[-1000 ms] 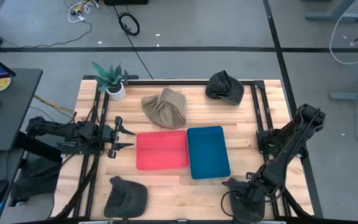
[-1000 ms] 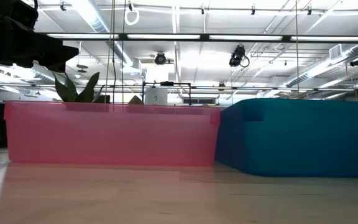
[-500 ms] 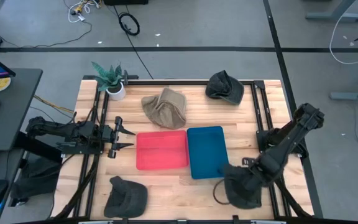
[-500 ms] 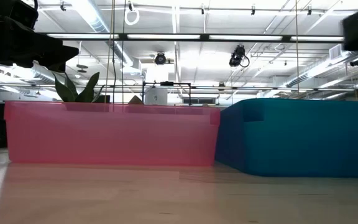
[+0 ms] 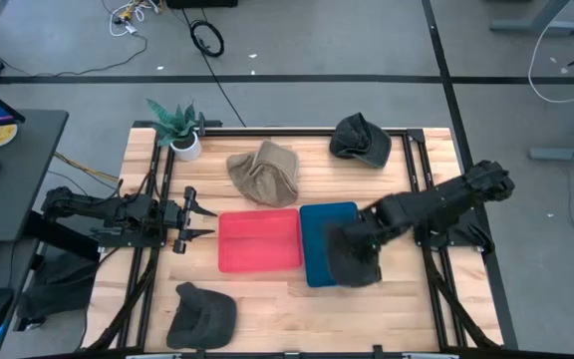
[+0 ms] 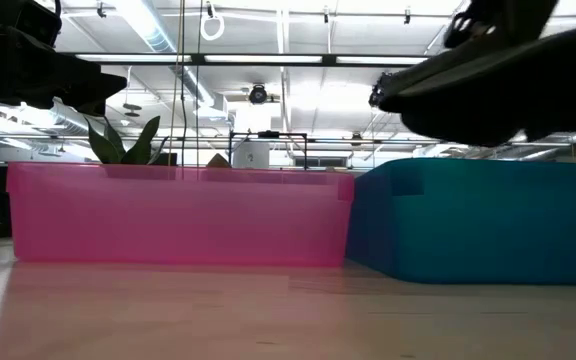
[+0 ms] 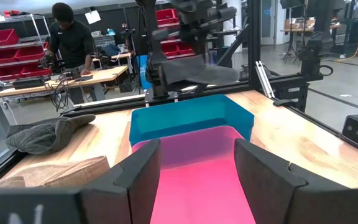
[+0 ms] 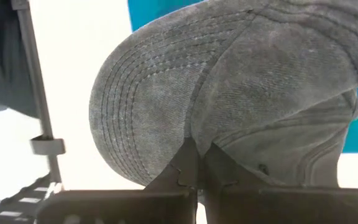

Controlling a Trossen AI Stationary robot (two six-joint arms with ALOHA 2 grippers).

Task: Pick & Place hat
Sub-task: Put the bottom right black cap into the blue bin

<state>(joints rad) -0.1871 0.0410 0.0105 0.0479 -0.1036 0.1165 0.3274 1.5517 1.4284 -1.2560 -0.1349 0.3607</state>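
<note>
My right gripper (image 5: 359, 237) is shut on a dark grey cap (image 5: 352, 261), which hangs over the near right part of the blue bin (image 5: 319, 227). The low view shows the cap (image 6: 508, 90) above the blue bin's rim (image 6: 468, 165). A pink bin (image 5: 259, 240) stands beside the blue one on its left. My left gripper (image 5: 195, 221) waits open at the pink bin's left side. A tan hat (image 5: 265, 175), a dark hat (image 5: 360, 140) and another dark hat (image 5: 202, 311) lie flat on the table. My right gripper (image 8: 197, 171) pinches the cap between its two fingers at the crease where the stitched brim (image 8: 135, 106) meets the crown (image 8: 278, 81). The cap is lifted clear of the table and hangs over the blue bin (image 8: 157, 9).
A potted plant (image 5: 179, 128) stands at the far left corner of the table. Metal rails (image 5: 422, 170) run along both sides. Bare wood (image 5: 297, 309) lies between the near dark hat and the near right corner. A person (image 7: 70, 46) stands at a bench beyond the table.
My right gripper has carried the cap from the near right corner of the table up, toward the left and far edge, to above the blue bin. The cap has been lifted clear of the wood and has come into the low view from the right.
</note>
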